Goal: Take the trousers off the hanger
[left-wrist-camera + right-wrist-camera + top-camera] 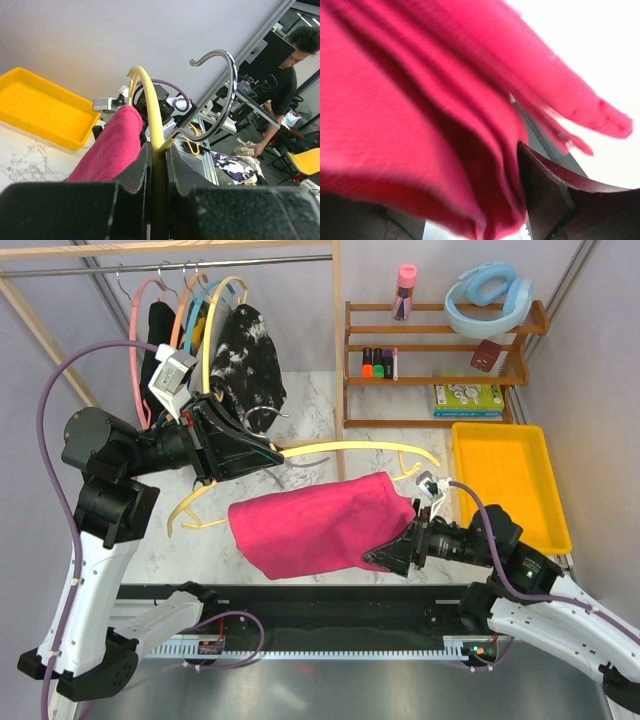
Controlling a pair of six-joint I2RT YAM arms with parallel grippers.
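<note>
The magenta trousers [320, 522] hang folded over the pale-yellow hanger [350, 448], which is held above the table. My left gripper [262, 455] is shut on the hanger's arch beside its metal hook [226, 95]. In the left wrist view the yellow hanger [152, 115] runs between the closed jaws, with the trousers [112, 150] to its left. My right gripper [392, 550] is at the trousers' lower right corner. In the right wrist view the trousers [420, 110] fill the frame, bunched against one finger [550, 200]; the other finger is partly hidden by cloth.
A clothes rail at the back left carries pink, orange and blue hangers, a black garment [157, 340] and a black-and-white mottled garment [245, 360]. A wooden shelf [440, 360] stands at the back right. A yellow tray [505, 480] lies on the right.
</note>
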